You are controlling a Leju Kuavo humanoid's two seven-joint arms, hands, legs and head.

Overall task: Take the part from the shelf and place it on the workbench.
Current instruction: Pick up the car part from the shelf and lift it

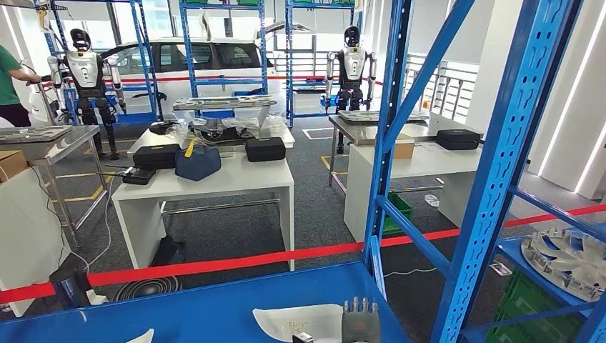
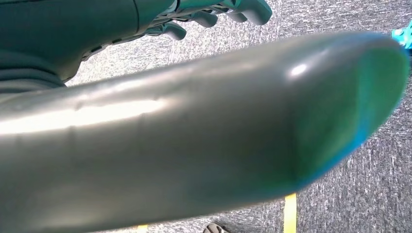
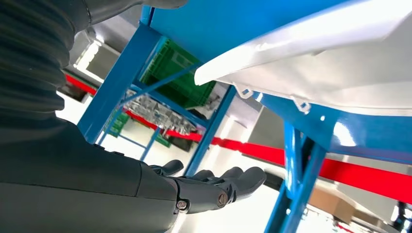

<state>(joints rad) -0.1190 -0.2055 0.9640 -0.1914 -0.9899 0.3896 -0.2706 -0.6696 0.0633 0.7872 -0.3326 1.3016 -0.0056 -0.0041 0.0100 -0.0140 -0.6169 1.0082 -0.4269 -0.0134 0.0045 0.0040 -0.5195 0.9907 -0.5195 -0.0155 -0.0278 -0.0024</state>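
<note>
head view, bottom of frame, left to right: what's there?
Blue shelf deck → white part lying on it → right hand by the part's right end → blue upright → green crate → silver wheel cover.

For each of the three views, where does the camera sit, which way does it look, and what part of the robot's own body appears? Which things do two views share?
Head view: high on the body, looking forward and down over the blue metal shelf board; right hand at the bottom.
Left wrist view: beside the left hand, facing grey carpet floor; thick grey thumb close up.
Right wrist view: above the shelf board, looking across it at the white moulded part; right hand open.
Shared: right hand, white part, red tape.
</note>
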